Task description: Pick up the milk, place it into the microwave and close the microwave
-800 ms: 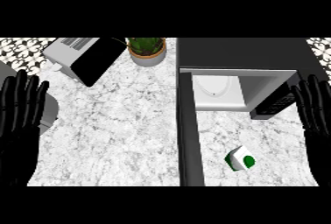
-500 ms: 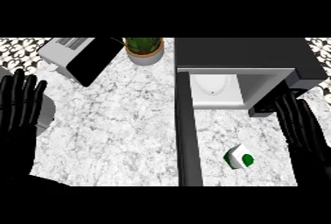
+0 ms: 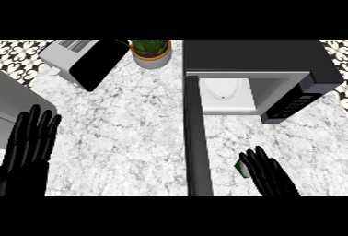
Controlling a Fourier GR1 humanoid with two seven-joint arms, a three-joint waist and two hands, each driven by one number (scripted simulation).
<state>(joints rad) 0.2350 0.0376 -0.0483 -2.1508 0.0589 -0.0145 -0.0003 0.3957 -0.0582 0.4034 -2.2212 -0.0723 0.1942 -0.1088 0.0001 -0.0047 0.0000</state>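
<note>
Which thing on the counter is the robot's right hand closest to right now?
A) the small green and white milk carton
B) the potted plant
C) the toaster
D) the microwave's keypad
A: the right hand sits right over the milk carton, partly covering it in front of the open microwave, while the potted plant and toaster stand far off at the counter's back.

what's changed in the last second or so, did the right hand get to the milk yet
The right hand swung in from the counter's right edge toward the middle and now lies over the milk, hiding most of it; its fingers look straight, so no hold yet. The milk has not moved. The left hand stays open at the left edge, and the microwave is open as before.
</note>
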